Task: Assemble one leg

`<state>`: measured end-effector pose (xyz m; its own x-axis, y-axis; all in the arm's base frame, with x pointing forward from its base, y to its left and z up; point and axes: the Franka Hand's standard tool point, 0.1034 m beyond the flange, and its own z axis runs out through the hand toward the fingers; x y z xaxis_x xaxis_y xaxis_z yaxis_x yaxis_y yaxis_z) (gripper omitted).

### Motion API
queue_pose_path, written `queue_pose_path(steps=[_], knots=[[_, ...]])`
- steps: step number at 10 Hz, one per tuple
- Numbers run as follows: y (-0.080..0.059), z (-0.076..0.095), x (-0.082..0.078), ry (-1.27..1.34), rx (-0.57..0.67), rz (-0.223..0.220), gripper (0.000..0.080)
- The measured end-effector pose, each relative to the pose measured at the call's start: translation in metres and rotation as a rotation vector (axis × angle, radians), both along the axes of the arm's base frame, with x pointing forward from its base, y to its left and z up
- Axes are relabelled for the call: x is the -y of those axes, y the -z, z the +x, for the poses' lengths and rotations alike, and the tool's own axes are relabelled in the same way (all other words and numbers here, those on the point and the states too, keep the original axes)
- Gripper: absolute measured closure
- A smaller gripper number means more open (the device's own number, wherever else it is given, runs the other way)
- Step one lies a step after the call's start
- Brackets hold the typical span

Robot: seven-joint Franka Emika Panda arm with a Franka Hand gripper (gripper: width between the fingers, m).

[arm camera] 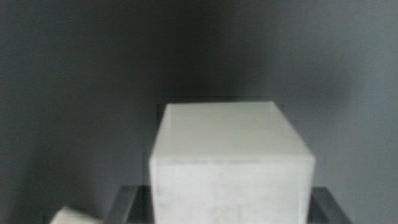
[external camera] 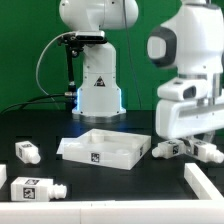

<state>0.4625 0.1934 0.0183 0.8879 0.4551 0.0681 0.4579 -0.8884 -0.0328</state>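
Note:
My gripper (external camera: 186, 146) is low over the table at the exterior view's right. In the wrist view the gripper (arm camera: 228, 205) has its dark fingers (arm camera: 132, 202) pressed against both sides of a plain white leg (arm camera: 231, 155), so it is shut on it. In the exterior view, tagged white leg parts show on either side of the fingers (external camera: 168, 149) (external camera: 206, 152); I cannot tell whether they are one leg or two. Two more legs lie at the left, one (external camera: 27, 151) further back and one (external camera: 35, 189) near the front. The flat white slab (external camera: 105, 148) with raised corners lies in the middle.
The robot's white base (external camera: 98, 90) stands behind the slab, in front of a green backdrop. A white bar (external camera: 205, 184) lies at the front right. A corner of another white piece (arm camera: 71, 216) shows beside the fingers in the wrist view.

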Motion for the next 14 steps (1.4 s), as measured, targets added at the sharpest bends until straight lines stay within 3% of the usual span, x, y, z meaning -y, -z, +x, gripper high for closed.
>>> queue_pose_path(steps=[2,4,5,6,8,10,11,13,14], knots=[[0.011,-0.003,0.005,-0.003,-0.009,-0.003,0.0535],[0.011,-0.001,0.011,0.002,-0.008,-0.004,0.0535],[0.011,-0.001,0.010,0.001,-0.008,-0.004,0.0433],[0.011,-0.001,0.010,0.000,-0.008,-0.004,0.0433],[0.007,-0.001,0.017,-0.056,-0.020,-0.016,0.0182],[-0.049,0.009,0.061,-0.157,-0.022,-0.049,0.0159],[-0.065,0.011,0.084,-0.245,-0.005,-0.059,0.0151],[-0.065,0.018,0.118,-0.349,0.012,-0.064,0.0151],[-0.061,0.020,0.116,-0.347,0.007,-0.062,0.0150]])
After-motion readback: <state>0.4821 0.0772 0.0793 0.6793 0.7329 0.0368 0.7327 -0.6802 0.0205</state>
